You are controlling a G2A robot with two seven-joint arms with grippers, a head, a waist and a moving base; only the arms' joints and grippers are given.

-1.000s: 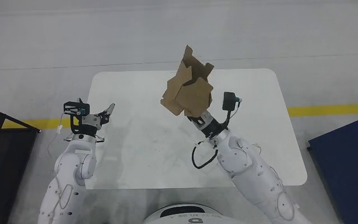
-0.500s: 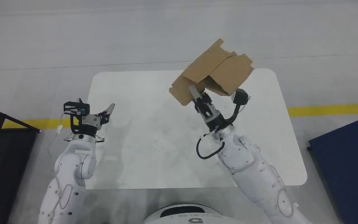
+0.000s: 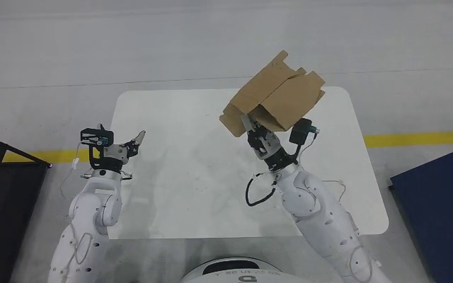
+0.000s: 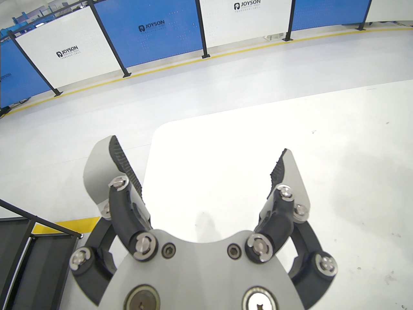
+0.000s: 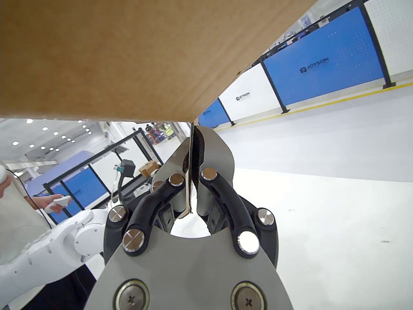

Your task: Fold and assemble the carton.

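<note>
The print I could spot was mostly on the fence past the table. The white panels [image 4: 226,30] and blue panels [image 4: 161,46] each had a small logo with a one-word brand name near the middle. A tiny line sat under it, too small to read. Both wrist views showed these marks.

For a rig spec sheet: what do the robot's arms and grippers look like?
The left arm and right arm have smooth white shells; a looped black cable runs along the right wrist. The left gripper and right gripper each have a silver plate, black linkages with bright screws, and pale fingers with ribbed black pads.
</note>
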